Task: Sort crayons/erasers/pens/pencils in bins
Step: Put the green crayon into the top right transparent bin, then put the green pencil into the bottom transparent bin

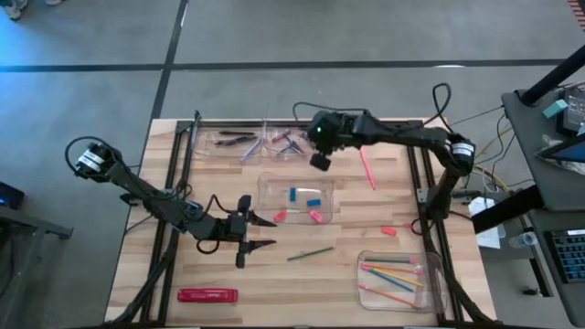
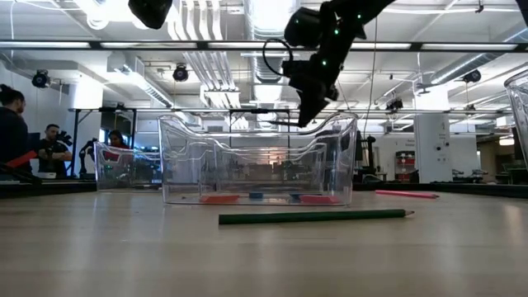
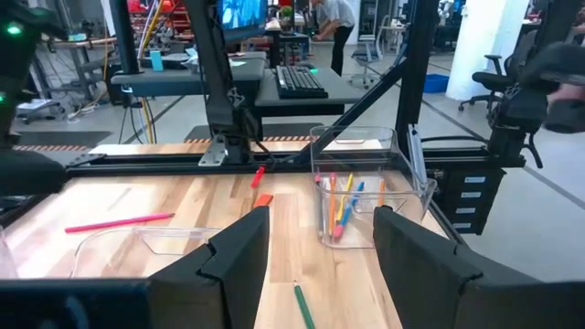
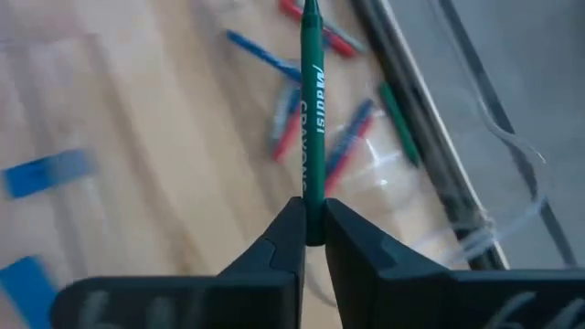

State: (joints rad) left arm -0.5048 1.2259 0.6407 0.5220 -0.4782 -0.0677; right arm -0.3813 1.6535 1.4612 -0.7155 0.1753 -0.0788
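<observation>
My right gripper (image 4: 313, 228) is shut on a green crayon (image 4: 313, 100) and hangs over the table's far side, above the clear bin of crayons (image 1: 288, 143). Beside that bin stands the bin of dark pens (image 1: 235, 141). Blue and pink erasers lie in the middle bin (image 1: 297, 201), and the pencils bin (image 1: 398, 278) stands near right. A green pencil (image 1: 311, 254) and a pink pencil (image 1: 367, 169) lie flat on the wood. My left gripper (image 1: 265, 232) waits open and level, left of the green pencil. My right gripper pinches the green crayon's near end (image 4: 313, 212) between its two fingertips. The crayon sticks out past the fingertips, in line with the fingers. The gripper slants down from above, and the crayon is lifted clear, its free end (image 4: 309, 11) over the crayons in the bin.
A red flat pack (image 1: 208, 294) lies near the front left edge. A small pink eraser (image 1: 389, 230) lies loose on the wood right of the middle bin. Black frame rails run along the table's left, right and far sides. People are in the room beyond.
</observation>
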